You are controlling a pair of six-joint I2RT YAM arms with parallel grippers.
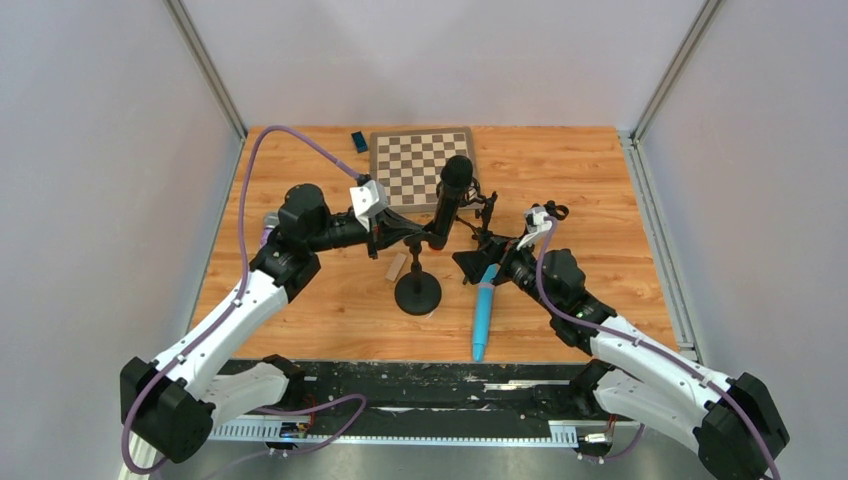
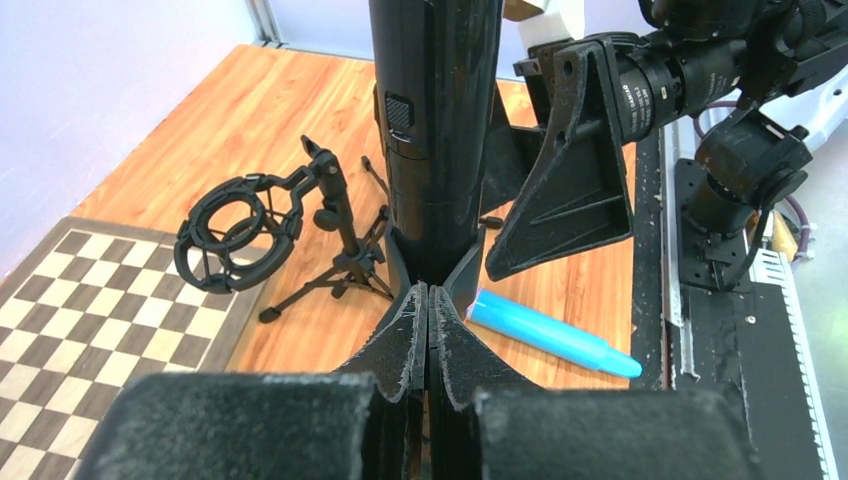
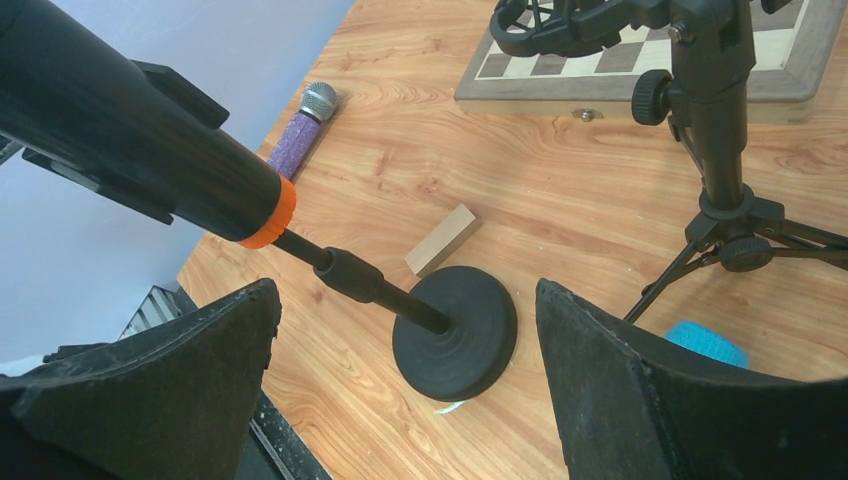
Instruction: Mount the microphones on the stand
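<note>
The long black microphone (image 1: 450, 195) (image 2: 435, 120) (image 3: 130, 130) stands tilted on the round-based stand (image 1: 418, 295) (image 3: 455, 330), its orange end down beside the stand's rod. My left gripper (image 1: 425, 240) (image 2: 428, 295) is shut, jaws pressed together with nothing between them, tips right at the microphone's lower part. My right gripper (image 1: 480, 262) (image 3: 405, 290) is wide open, facing the stand's rod and base without touching them. The light blue microphone (image 1: 483, 312) (image 2: 550, 335) lies on the table near the front edge. The purple microphone (image 3: 300, 135) with a silver grille lies at the left.
A small tripod stand with a shock mount (image 1: 487, 215) (image 2: 300, 225) (image 3: 720, 130) stands behind the right gripper. A chessboard (image 1: 400, 170) lies at the back. A wooden block (image 1: 396, 266) (image 3: 442, 240) lies beside the round base, and a small blue object (image 1: 358, 141) by the chessboard's corner.
</note>
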